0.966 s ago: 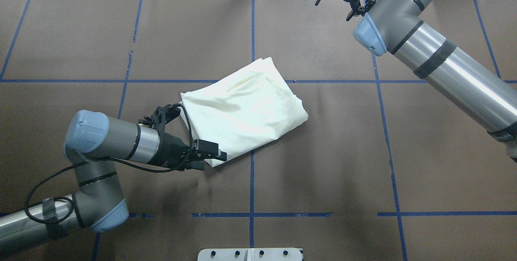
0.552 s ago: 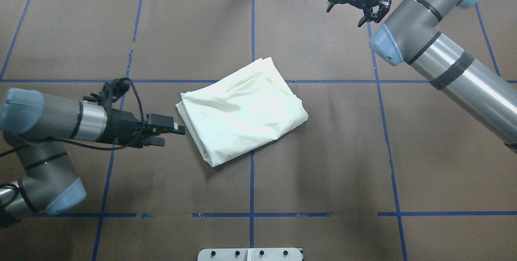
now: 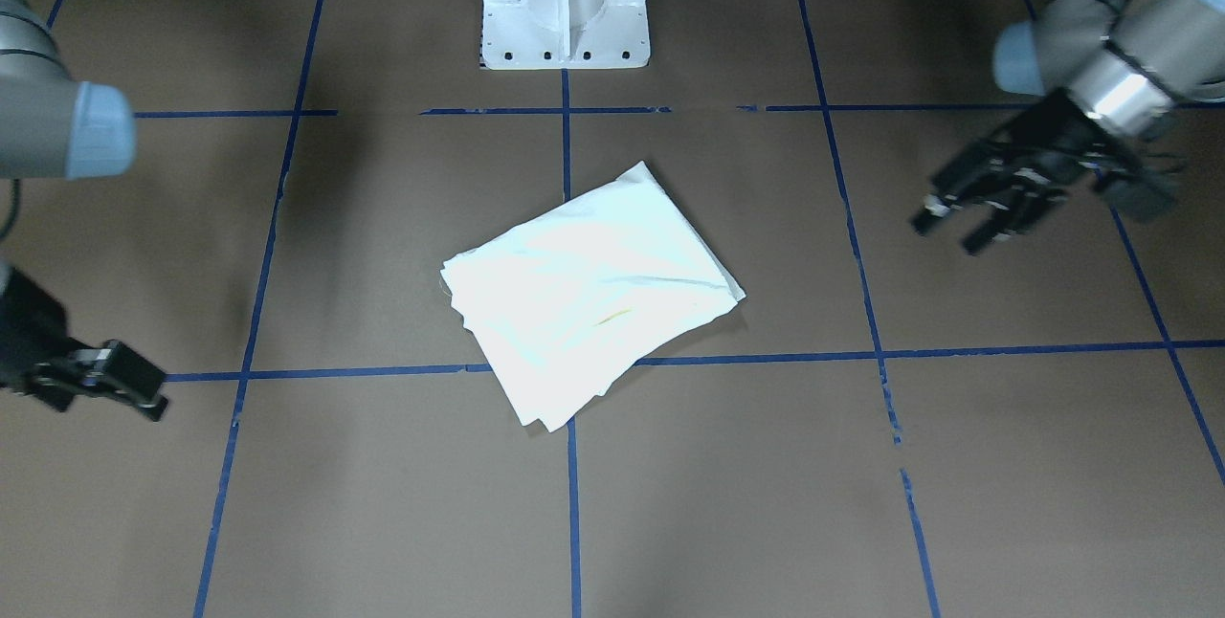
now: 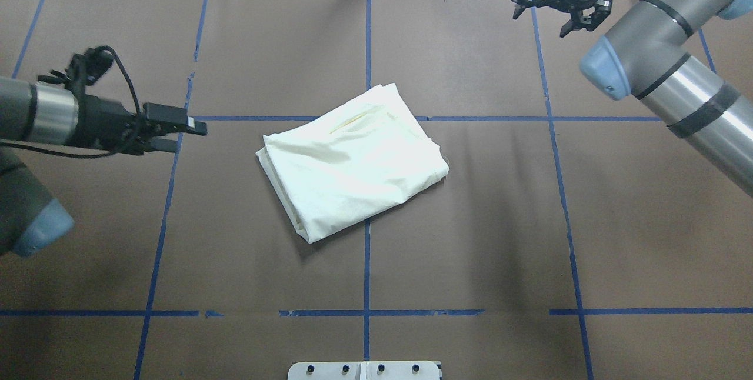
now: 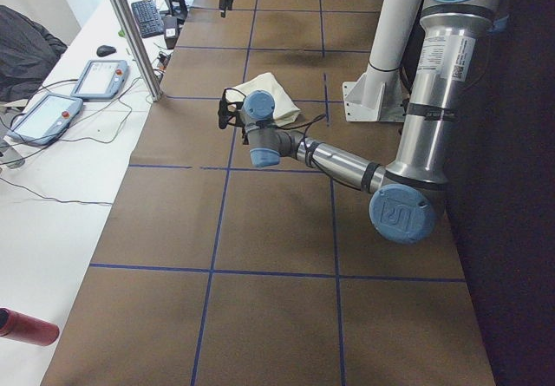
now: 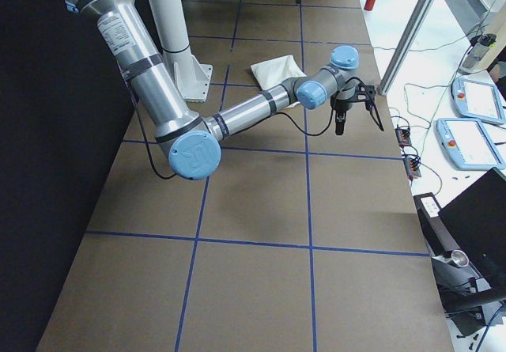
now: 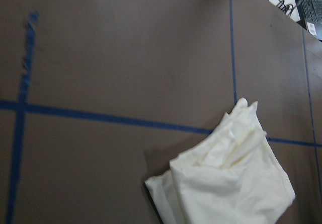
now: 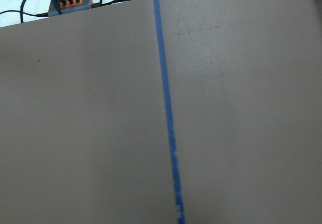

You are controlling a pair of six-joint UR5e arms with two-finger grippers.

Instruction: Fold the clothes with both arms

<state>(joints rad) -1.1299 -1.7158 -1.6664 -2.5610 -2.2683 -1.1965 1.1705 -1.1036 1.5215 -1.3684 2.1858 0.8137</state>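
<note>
Shirt lies folded, plain side up, on the bench. Left tool and right tool hang empty, jaws apart, well clear. Folding looks finished; only parking remains.

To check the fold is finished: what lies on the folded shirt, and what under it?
Nothing lies on the shirt; the left pincer and right pincer are clear of it. Under it: the brown table, where two blue tape lines cross unseen. Its inner layers are hidden.

brown table gridded with blue tape, white side desk holding two tablets.
</note>
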